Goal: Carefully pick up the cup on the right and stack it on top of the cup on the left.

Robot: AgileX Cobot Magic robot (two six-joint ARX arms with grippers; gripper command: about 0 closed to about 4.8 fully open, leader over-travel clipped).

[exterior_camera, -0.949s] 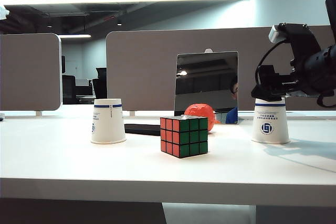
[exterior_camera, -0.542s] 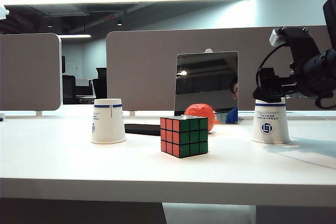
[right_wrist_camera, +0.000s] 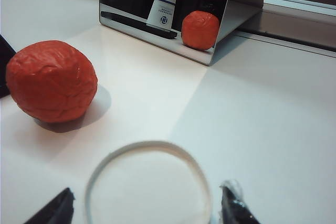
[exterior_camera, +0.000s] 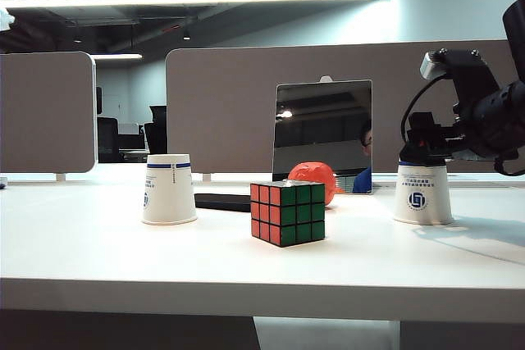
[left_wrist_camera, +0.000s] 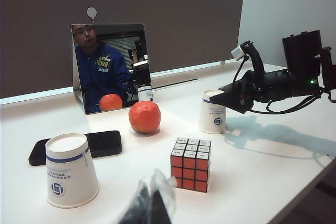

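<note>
Two white paper cups stand upside down on the white table. The left cup (exterior_camera: 169, 189) (left_wrist_camera: 71, 174) stands free. The right cup (exterior_camera: 422, 194) (left_wrist_camera: 212, 114) has my right gripper (exterior_camera: 426, 149) (right_wrist_camera: 144, 208) lowered over its top. In the right wrist view the cup's round upturned base (right_wrist_camera: 149, 182) lies between the two black fingertips (right_wrist_camera: 52, 211), with a narrow gap on each side, so the gripper is open. My left gripper (left_wrist_camera: 152, 203) hangs back near the table's front, in front of the left cup and the cube, its fingers pressed together and holding nothing.
A Rubik's cube (exterior_camera: 287, 212) sits in the middle of the table. Behind it are an orange ball (exterior_camera: 313, 179), a standing mirror (exterior_camera: 321, 133) and a flat black phone (exterior_camera: 221, 202). Grey partition panels (exterior_camera: 230, 104) close off the back edge.
My right gripper has sunk a little, down around the top of the right cup. Both cups and the left gripper have stayed where they were.
</note>
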